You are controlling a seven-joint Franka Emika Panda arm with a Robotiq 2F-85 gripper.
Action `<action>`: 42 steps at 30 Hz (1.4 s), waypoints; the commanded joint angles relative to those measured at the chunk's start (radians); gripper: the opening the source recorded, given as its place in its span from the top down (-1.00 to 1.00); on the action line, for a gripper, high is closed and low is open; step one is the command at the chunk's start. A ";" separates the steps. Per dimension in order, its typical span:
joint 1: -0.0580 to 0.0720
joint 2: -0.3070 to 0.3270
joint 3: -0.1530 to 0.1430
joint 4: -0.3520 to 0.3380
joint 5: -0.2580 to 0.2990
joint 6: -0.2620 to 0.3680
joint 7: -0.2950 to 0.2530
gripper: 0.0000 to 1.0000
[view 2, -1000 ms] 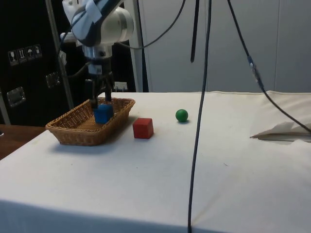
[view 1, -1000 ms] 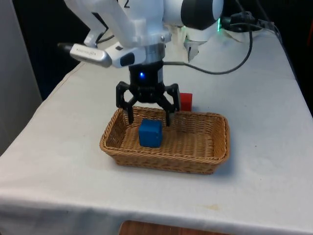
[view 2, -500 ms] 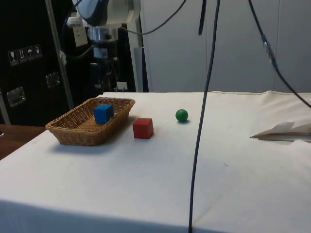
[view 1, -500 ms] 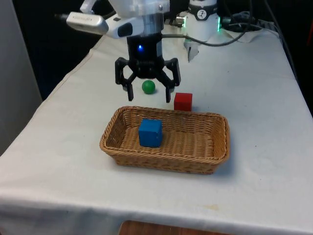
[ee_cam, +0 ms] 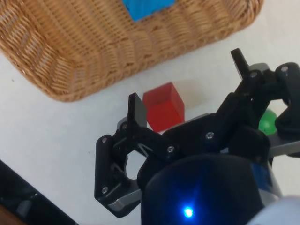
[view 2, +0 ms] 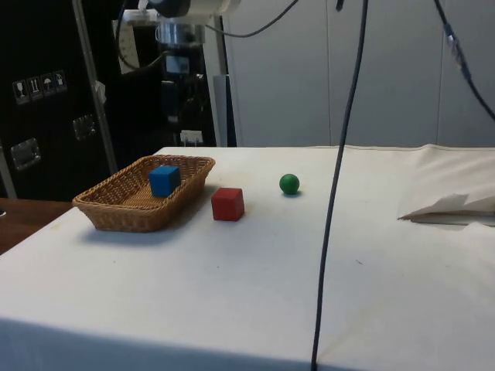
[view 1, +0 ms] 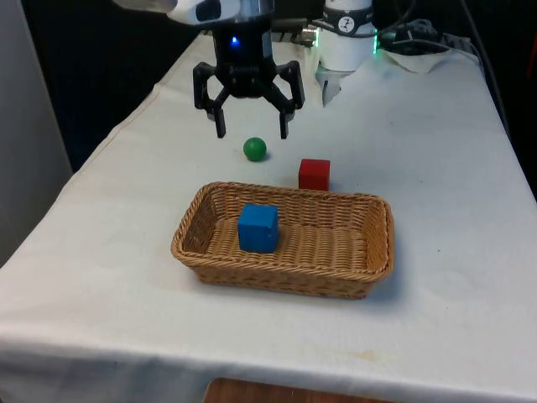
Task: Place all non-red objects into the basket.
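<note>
One thing is left for me to fetch: the green ball (view 1: 255, 149), sitting on the white counter (view 1: 436, 168) beyond the basket (view 1: 369, 252), near the red block (view 1: 314, 174) but apart from it. The blue block (view 1: 257, 227) already lies inside the basket, and the red block stays where it is. My pincer (view 1: 248, 131) hangs spread wide and empty above the counter, just over the ball as the front view has it. I judge the ball light and smooth, and being round it will likely roll off at a careless nudge or squirt out of an off-centre squeeze. For now I go on up and back with my fingers (ee_cam: 137, 108) open and empty, leaving the ball on the counter, keeping clear of the red block.
</note>
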State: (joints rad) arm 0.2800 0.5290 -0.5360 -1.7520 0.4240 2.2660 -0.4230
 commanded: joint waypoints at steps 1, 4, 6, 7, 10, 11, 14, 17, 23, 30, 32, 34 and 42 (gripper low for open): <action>0.011 -0.024 -0.009 -0.031 -0.016 0.014 0.000 -1.00; 0.013 -0.052 -0.008 -0.058 -0.035 0.016 0.000 -1.00; 0.015 -0.078 -0.008 -0.086 -0.054 0.020 0.001 -1.00; 0.016 -0.087 -0.009 -0.096 -0.061 0.022 0.002 -1.00; 0.007 -0.095 0.000 -0.101 -0.064 0.012 -0.001 -1.00; 0.017 -0.111 -0.009 -0.123 -0.081 0.028 0.004 -1.00; 0.019 -0.137 -0.009 -0.153 -0.101 0.035 0.005 -1.00; 0.019 -0.169 -0.008 -0.195 -0.123 0.048 0.004 -1.00; 0.020 -0.215 -0.007 -0.258 -0.146 0.073 0.002 -1.00; 0.019 -0.263 -0.006 -0.322 -0.160 0.098 -0.004 -1.00; 0.018 -0.285 -0.005 -0.355 -0.161 0.117 -0.009 -1.00; 0.018 -0.300 -0.005 -0.380 -0.161 0.132 -0.013 -1.00; 0.015 -0.356 -0.005 -0.467 -0.160 0.187 -0.035 -1.00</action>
State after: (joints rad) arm 0.2940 0.1800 -0.5380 -2.2110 0.2730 2.4410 -0.4590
